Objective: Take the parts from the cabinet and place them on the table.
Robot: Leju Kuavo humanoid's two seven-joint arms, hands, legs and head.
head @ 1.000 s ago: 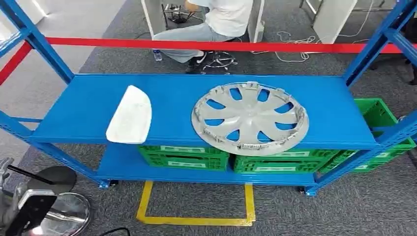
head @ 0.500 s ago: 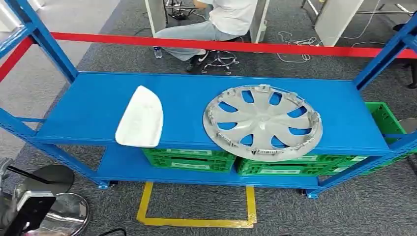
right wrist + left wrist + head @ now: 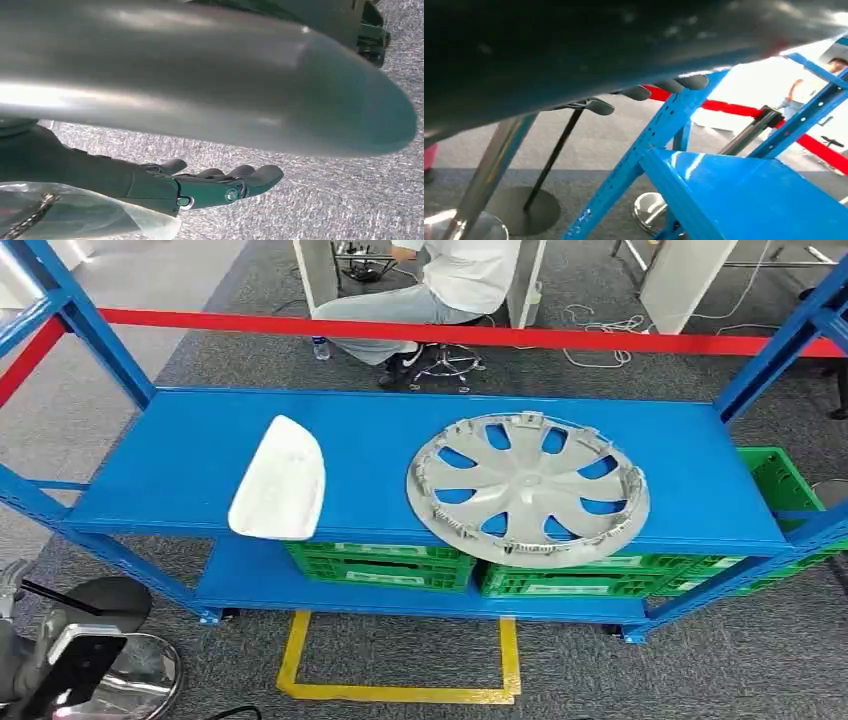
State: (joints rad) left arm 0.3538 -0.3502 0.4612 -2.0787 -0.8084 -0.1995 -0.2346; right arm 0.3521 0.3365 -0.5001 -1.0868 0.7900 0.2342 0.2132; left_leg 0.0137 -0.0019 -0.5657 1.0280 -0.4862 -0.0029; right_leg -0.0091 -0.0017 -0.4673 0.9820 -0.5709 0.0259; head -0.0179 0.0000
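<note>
Item one: hubcap (image 3: pixel 528 488), silver, spoked, lying flat on the blue upper shelf (image 3: pixel 180 455), toward the right half, its near rim hanging a little over the front edge. Item two: white curved cover (image 3: pixel 278 480), lying on the same shelf to the left, well apart from the hubcap, its near end also at the front edge. Below: green crates (image 3: pixel 378 562) sitting on the lower shelf. A yellow square (image 3: pixel 400 660) is marking the carpet in front of the rack. A person (image 3: pixel 440 285) is sitting beyond the red rail.

My right hand (image 3: pixel 215 186) is hanging over grey carpet, fingers loosely extended, holding nothing. My left hand (image 3: pixel 644 92) is showing as dark fingertips beside the rack's upright post; they are lying fairly straight with nothing in them.

Step in hand, as I judge it: I am facing the rack, with nothing yet picked. Next move is calling for raising an arm to the shelf and gripping one part by its overhanging rim.
</note>
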